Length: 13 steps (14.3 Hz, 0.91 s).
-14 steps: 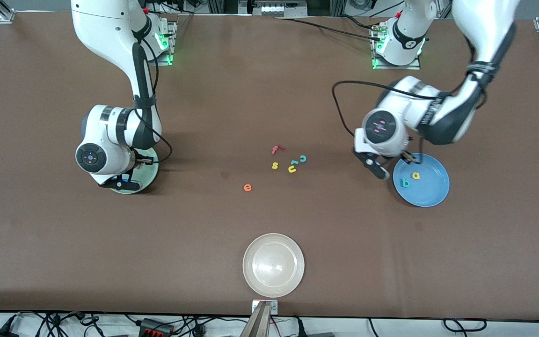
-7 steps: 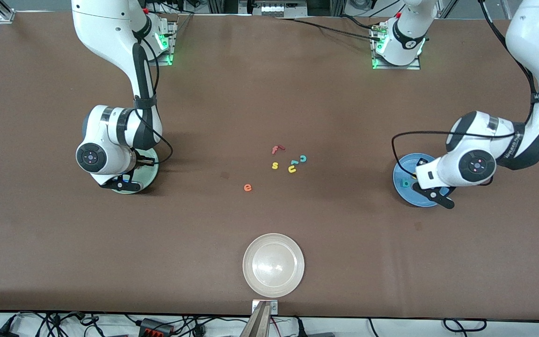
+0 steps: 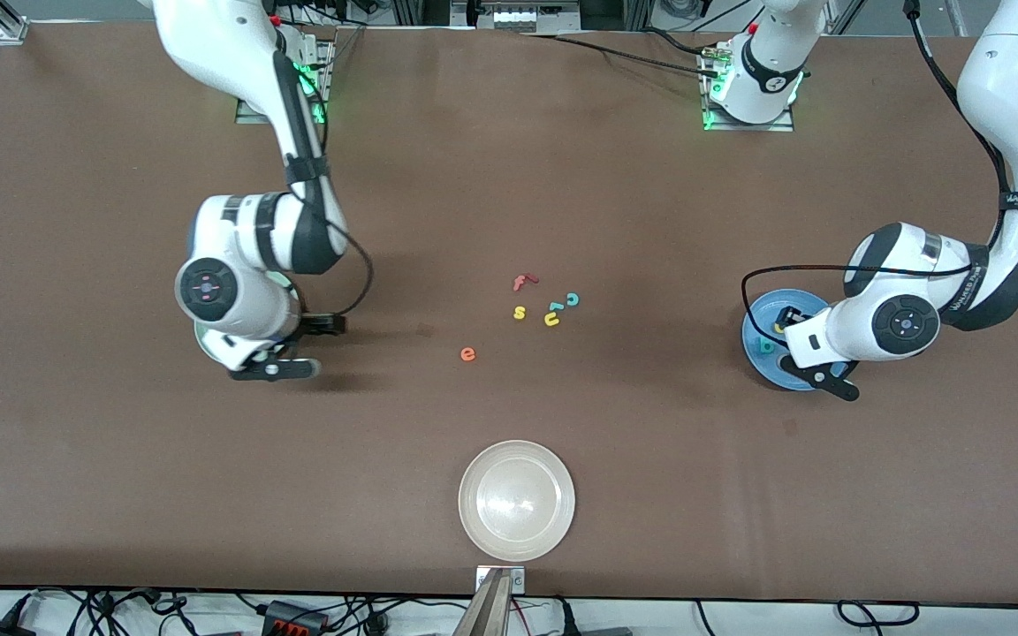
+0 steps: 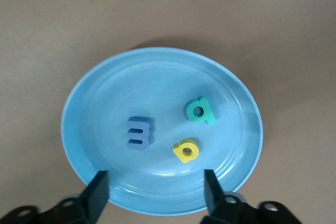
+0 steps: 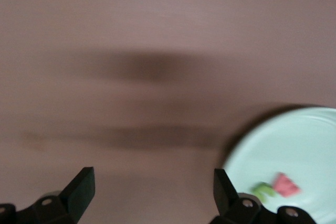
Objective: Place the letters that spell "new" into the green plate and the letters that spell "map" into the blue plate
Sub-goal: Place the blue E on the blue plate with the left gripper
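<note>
Whitish-beige plate (image 3: pixel 517 500) lies nearest the front camera, mid-surface (image 3: pixel 509 177). Farther off lies the orange e (image 3: pixel 467 354), then a loose cluster: yellow s (image 3: pixel 520 312), yellow u (image 3: pixel 551 319), teal c (image 3: pixel 573 299) and red f (image 3: pixel 522 282).

Left arm bends down from its base at its own end of the surface; the forearm strap carries printed lettering too small to read. Left hand (image 4: pixel 155 190) hangs over the blue plate (image 4: pixel 94 103), fingers (image 4: pixel 97 192) spread wide and empty. In that plate lie the blue m (image 4: pixel 140 132), teal p (image 4: pixel 199 111) and yellow a (image 4: pixel 186 150), apart from one another.

Right arm reaches down toward its end of the surface. Right hand (image 5: pixel 152 192) hovers over bare surface just beside the green plate (image 5: pixel 294 140), fingers (image 5: pixel 80 187) wide apart, holding nothing. In the green plate the pink-red w (image 5: pixel 286 184) lies just beside the olive-green n (image 5: pixel 264 192).
</note>
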Tool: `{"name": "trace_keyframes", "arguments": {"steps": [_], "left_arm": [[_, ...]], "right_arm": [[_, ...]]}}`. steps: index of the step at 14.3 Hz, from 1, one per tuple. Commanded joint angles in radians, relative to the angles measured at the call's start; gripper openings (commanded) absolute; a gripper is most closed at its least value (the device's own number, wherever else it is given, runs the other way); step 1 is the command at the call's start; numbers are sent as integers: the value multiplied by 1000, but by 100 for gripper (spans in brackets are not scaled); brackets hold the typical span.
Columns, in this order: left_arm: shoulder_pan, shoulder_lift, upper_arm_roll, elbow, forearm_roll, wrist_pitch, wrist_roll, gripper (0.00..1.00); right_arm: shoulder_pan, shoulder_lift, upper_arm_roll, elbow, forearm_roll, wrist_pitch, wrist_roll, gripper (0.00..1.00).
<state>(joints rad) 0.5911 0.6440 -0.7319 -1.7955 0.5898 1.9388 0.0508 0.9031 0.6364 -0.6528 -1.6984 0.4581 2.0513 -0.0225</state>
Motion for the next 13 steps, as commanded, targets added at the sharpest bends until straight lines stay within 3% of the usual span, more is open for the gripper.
{"name": "trace_keyframes", "arguments": {"steps": [1, 3, 7, 9, 11, 13], "left_arm": [[-1, -82, -17, 8, 1, -26, -11, 100], [-8, -118, -29, 54, -10, -50, -9, 100], [-13, -116, -118, 289, -42, -317, -9, 100], [-13, -122, -121, 375, -134, -371, -9, 100], [-45, -211, -54, 389, -227, -371, -12, 100], [-105, -303, 67, 387, -322, -373, -12, 100]], "right_arm": [[-7, 60, 96, 136, 40, 0, -16, 100], [-9, 94, 146, 210, 42, 3, -13, 100], [8, 170, 206, 224, 34, 136, -20, 98], [10, 206, 243, 241, 33, 231, -24, 95], [11, 232, 246, 255, 36, 265, -13, 89], [14, 253, 248, 284, 36, 267, -14, 82]]}}
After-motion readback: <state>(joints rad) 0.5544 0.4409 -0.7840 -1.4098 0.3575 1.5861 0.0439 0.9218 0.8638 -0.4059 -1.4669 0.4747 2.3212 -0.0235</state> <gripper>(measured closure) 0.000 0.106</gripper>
